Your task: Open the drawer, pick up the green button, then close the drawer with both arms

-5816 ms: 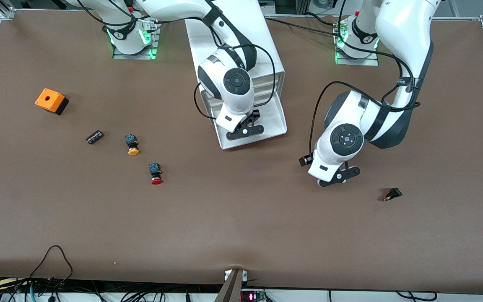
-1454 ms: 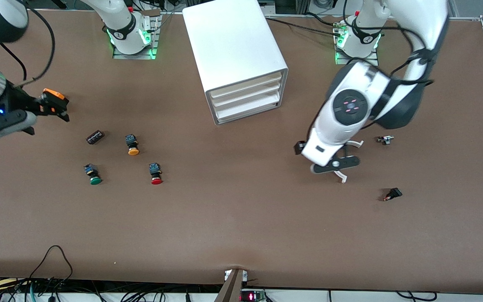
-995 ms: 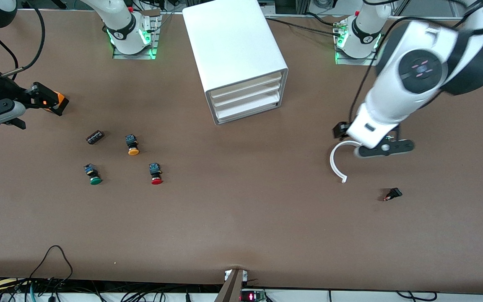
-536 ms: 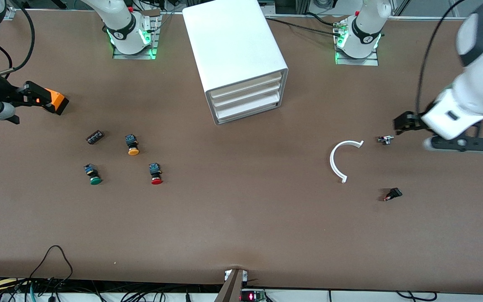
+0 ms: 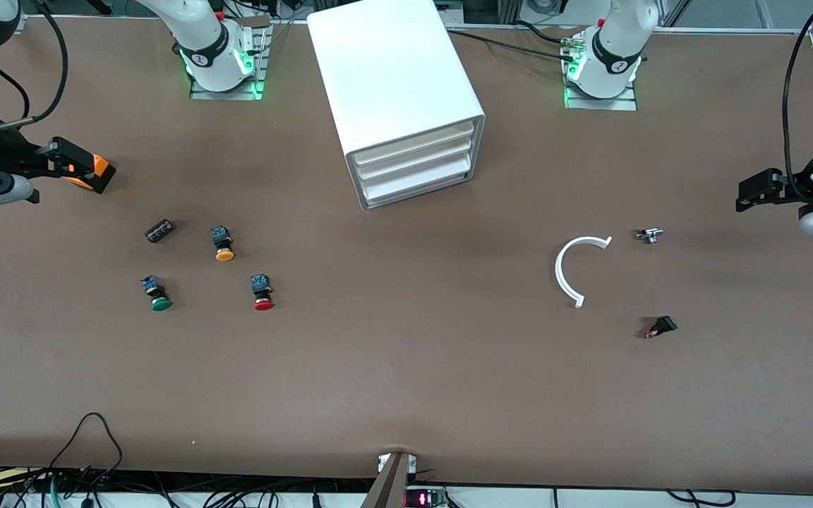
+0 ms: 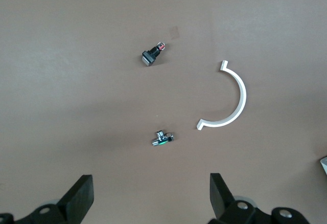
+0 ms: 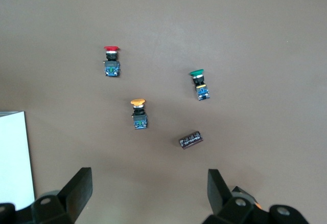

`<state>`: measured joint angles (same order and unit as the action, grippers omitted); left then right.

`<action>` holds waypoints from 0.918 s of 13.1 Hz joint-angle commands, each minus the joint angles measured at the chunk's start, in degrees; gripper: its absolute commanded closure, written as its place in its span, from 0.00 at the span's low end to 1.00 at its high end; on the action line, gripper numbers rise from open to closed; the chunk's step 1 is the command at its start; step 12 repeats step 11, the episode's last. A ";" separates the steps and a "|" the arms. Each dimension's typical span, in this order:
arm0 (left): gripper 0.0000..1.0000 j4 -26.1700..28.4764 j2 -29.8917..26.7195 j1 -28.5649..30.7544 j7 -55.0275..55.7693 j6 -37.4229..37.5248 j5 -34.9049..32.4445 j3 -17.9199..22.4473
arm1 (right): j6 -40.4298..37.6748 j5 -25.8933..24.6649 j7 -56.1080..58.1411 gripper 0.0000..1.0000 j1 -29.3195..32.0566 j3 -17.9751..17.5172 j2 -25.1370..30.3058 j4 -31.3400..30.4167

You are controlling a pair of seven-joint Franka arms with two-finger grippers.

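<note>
The white cabinet (image 5: 396, 77) stands between the two arm bases, and its drawer (image 5: 413, 185) and the others above it are all pushed in. The button (image 5: 158, 296) with the green cap lies on the table toward the right arm's end, and the right wrist view shows this green button (image 7: 199, 83) too. My right gripper (image 7: 148, 196) hangs open and empty, high over the table at that end, near the orange box (image 5: 96, 173). At the left arm's end my left gripper (image 6: 150, 201) hangs open and empty, high over bare table.
A yellow-orange button (image 5: 223, 245), a red button (image 5: 262, 293) and a small black part (image 5: 159, 231) lie close to the green one. Toward the left arm's end lie a white half ring (image 5: 569, 271), a small metal part (image 5: 650, 235) and a black switch (image 5: 662, 327).
The drawer, earlier pulled out with my right gripper in it, is shut and the green button lies on the table. My left arm has swung outward, uncovering the half ring.
</note>
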<state>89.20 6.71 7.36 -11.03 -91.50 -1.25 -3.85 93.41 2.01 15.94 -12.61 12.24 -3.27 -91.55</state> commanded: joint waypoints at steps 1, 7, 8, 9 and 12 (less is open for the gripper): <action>0.00 2.04 -3.19 -0.15 5.38 2.89 3.53 1.12 | -0.16 -0.52 3.13 0.00 1.44 -0.37 -0.16 0.85; 0.00 -0.16 -3.29 -0.85 1.54 1.32 -0.42 0.77 | -0.16 -0.61 3.14 0.00 6.81 -6.35 0.02 0.94; 0.00 -0.25 -3.37 -0.85 1.54 1.23 -1.20 0.68 | -0.15 -0.61 3.14 0.00 6.81 -6.53 0.02 0.94; 0.00 -0.25 -3.55 -0.85 1.54 1.23 -1.38 0.68 | -0.15 -0.61 3.14 0.00 6.72 -6.61 0.02 1.02; 0.00 -0.34 -3.55 -0.85 1.63 1.23 -1.47 0.68 | 0.20 -0.61 3.14 0.00 6.63 -6.70 0.02 1.02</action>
